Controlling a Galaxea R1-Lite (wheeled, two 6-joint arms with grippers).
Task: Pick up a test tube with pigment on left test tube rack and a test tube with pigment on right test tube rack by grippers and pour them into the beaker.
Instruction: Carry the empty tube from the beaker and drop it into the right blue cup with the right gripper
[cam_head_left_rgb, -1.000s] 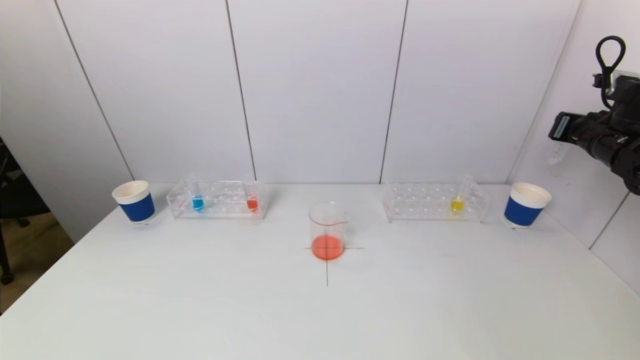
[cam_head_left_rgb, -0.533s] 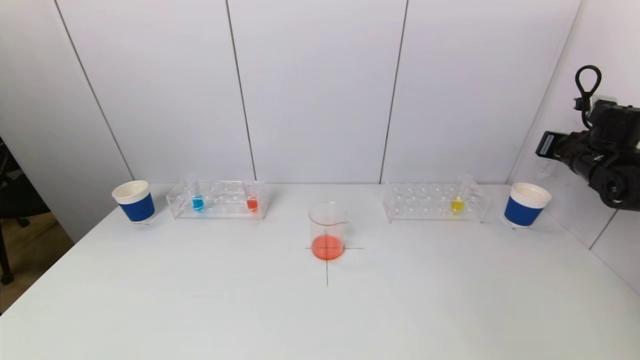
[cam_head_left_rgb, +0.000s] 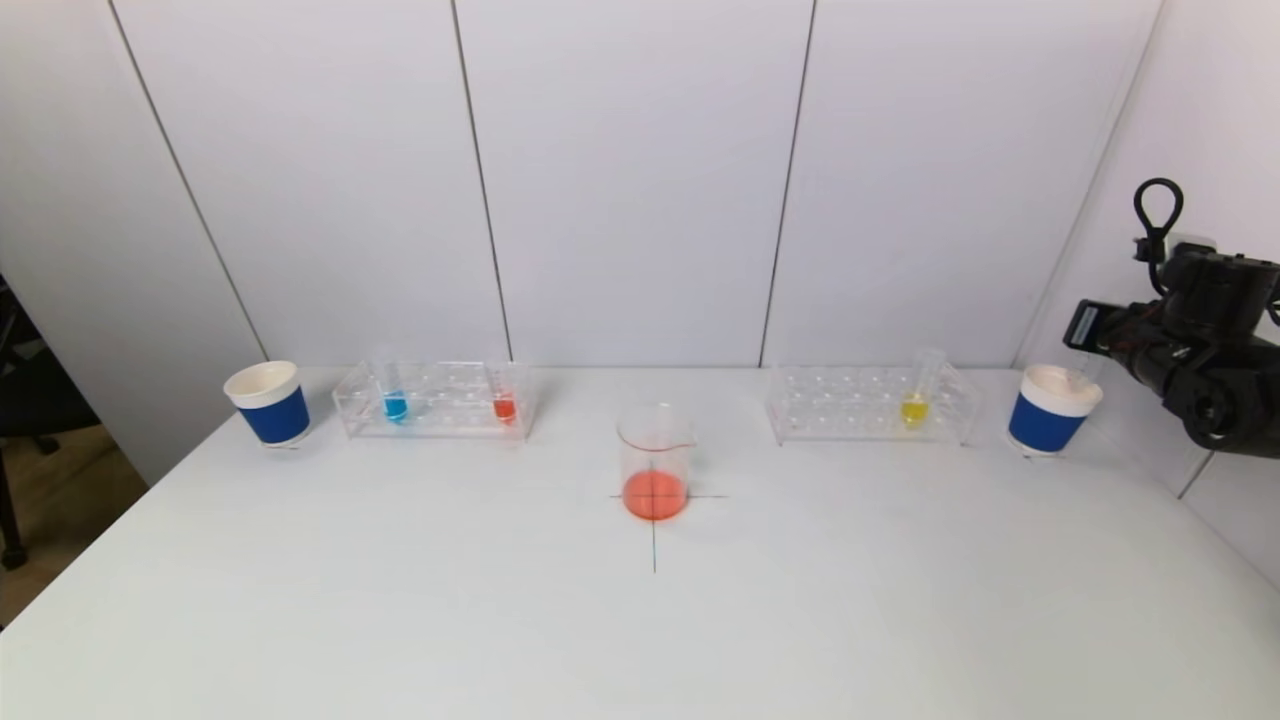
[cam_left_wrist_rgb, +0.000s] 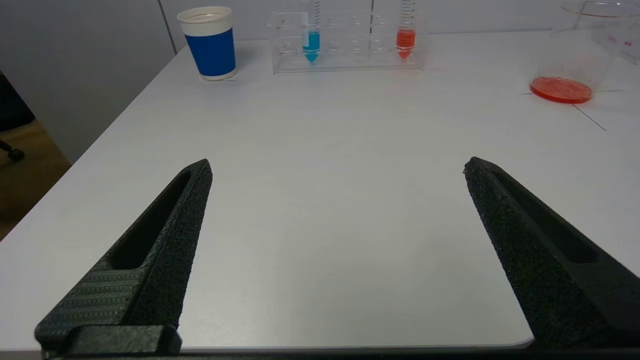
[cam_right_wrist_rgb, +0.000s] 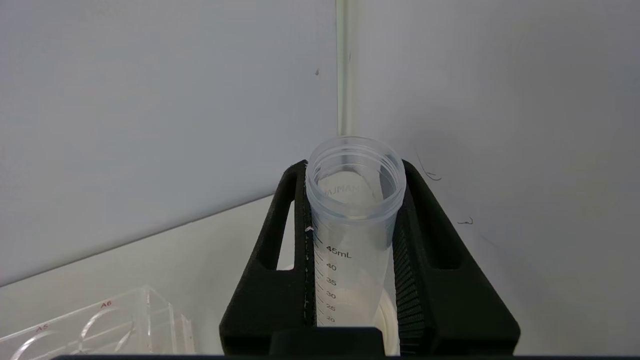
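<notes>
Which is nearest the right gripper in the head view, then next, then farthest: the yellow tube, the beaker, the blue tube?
From the right gripper:
1. Yellow tube, in the right rack.
2. Beaker, table centre.
3. Blue tube, in the left rack, far side.

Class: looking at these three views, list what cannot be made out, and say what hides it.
- Left gripper: outside the head view; only its open fingers show in its wrist view.
- Tube bottom: right wrist view, hidden behind the right gripper.
- Right cup: its inside cannot be seen in the head view.
</notes>
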